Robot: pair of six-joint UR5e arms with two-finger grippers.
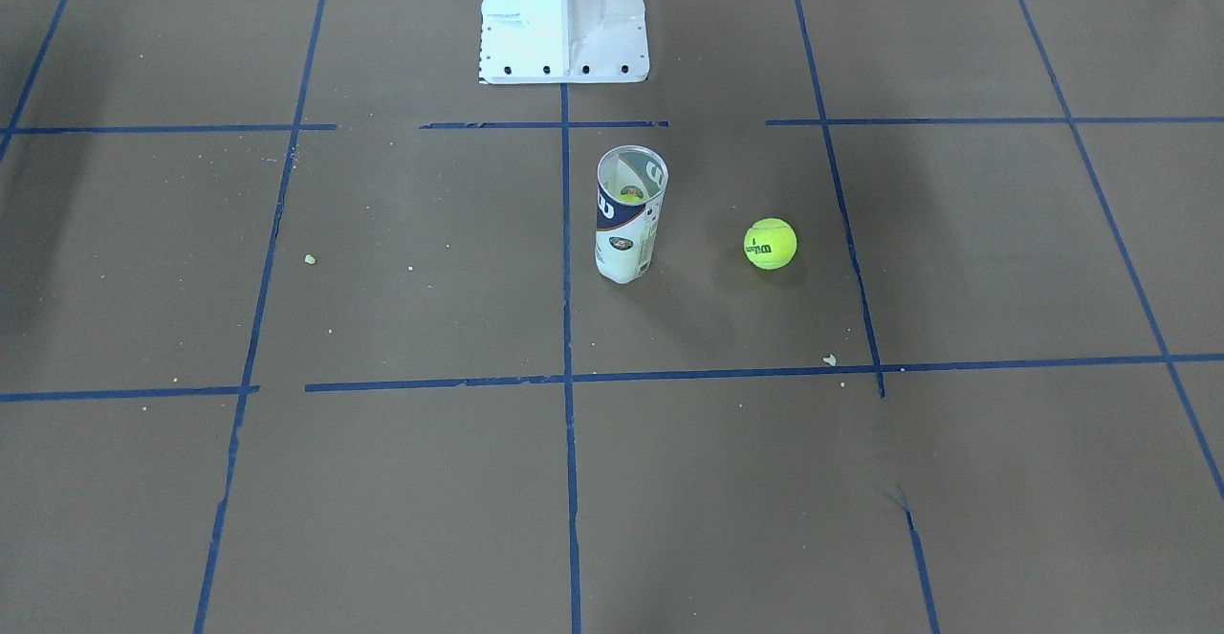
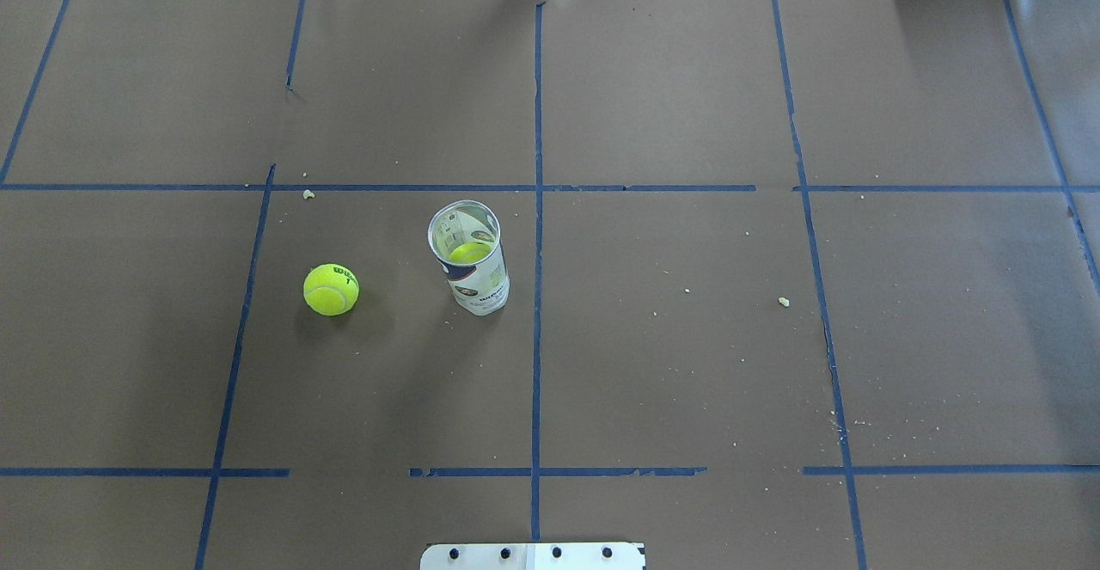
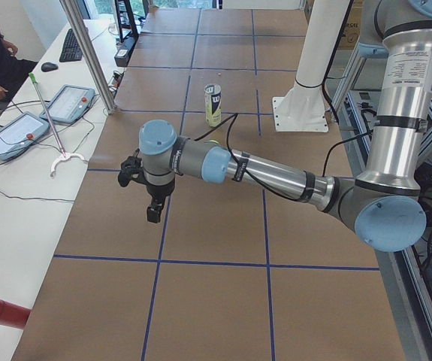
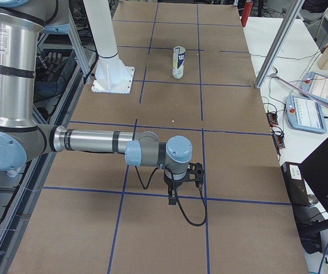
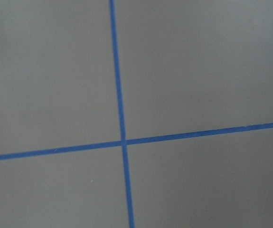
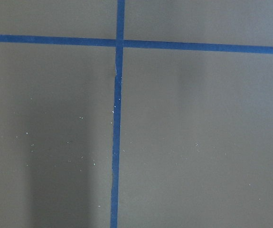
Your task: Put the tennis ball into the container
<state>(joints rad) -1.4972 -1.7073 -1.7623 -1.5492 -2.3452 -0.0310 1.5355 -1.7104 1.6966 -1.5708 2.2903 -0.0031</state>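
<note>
Tennis ball (image 2: 331, 289) sat loose on the brown table (image 2: 687, 364), at about 9 o'clock from the container (image 2: 471, 271) in the overhead view, near it but not touching. Container stood upright with its mouth open; a yellow-green shape showed inside, likely another ball low in the tube. Left gripper (image 3: 152, 213) hung over bare table, well apart from both things. Right gripper (image 4: 172, 197) did the same at the other end. Both showed in the side views only, so I could not tell whether either claw was apart or together. Judgement: nothing was grasped yet, and the reach was the step in hand. The ball lay on the left arm's side. A good approach would come straight down, straddle the ball at its widest and lift well above the rim. The fit looked snug and the tube light, so centring over the mouth before release mattered; a sideways nudge could tip it.
</note>
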